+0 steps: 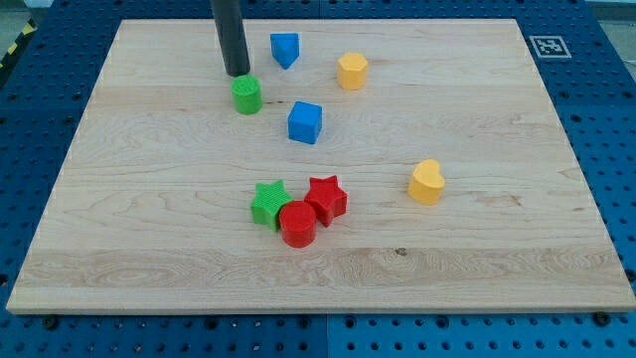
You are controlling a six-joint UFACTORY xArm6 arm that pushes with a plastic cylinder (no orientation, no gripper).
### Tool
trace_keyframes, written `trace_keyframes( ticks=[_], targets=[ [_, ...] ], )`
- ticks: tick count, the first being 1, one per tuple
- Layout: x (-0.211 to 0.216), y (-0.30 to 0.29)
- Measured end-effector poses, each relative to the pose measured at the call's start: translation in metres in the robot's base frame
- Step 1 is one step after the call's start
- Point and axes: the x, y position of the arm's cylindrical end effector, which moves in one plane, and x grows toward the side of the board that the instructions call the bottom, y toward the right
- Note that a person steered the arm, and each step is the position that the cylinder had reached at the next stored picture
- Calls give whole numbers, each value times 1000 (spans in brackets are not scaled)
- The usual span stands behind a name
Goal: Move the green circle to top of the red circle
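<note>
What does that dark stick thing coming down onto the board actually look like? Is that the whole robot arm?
Only the end of the arm shows: a straight, round rod, dark grey to black, smooth and plain, with no visible cables, markings or pincer. It enters from the view's top edge, so the rest of the arm is out of view. My tip is blunt and flat-ended, just above the green circle.

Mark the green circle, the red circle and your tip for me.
green circle (246, 95), camera view, top face.
red circle (297, 223), camera view, top face.
my tip (238, 75), camera view, rod's lower end, just above the green circle.
</note>
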Motion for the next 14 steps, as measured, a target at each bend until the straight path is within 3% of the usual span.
trace_keyframes(
  ticks=[5, 6, 8, 11, 13, 14],
  targets=[
    [91, 15],
    [104, -13],
    [119, -15],
    [162, 41],
    [135, 54],
    [149, 83]
  ],
)
